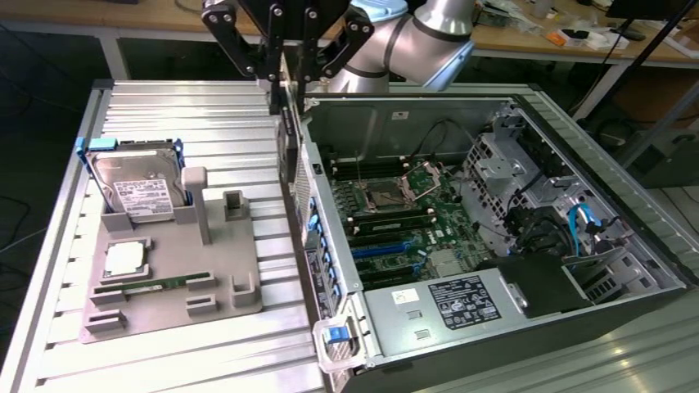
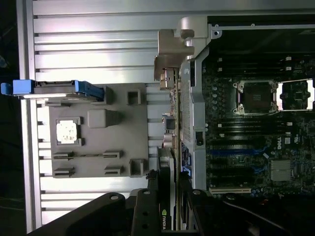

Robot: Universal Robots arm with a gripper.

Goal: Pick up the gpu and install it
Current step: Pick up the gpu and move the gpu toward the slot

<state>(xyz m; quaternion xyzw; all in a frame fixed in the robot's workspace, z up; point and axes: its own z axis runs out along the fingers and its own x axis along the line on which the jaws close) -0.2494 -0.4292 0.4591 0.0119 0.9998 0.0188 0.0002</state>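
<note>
The gpu (image 1: 286,98) is a thin dark card that hangs on edge from my gripper (image 1: 290,70), which is shut on it. It is held just outside the open computer case (image 1: 611,315), over the case's rear wall on the exterior view's left. In the wrist view the gpu (image 2: 168,194) shows edge-on between the black fingers (image 2: 146,209). Its silvery metal bracket (image 2: 172,56) points away from the camera, alongside the case's rear panel. The motherboard (image 1: 399,221), with its blue expansion slots (image 1: 385,249), lies bare inside the case, to the exterior view's right of the card.
On the ribbed aluminium table (image 1: 186,106) a grey fixture (image 1: 218,278) holds a silver hard drive in a blue frame (image 1: 137,187), a processor chip (image 1: 126,258) and a green memory stick (image 1: 153,285). Drive cages and cables (image 1: 546,213) fill the case's right side.
</note>
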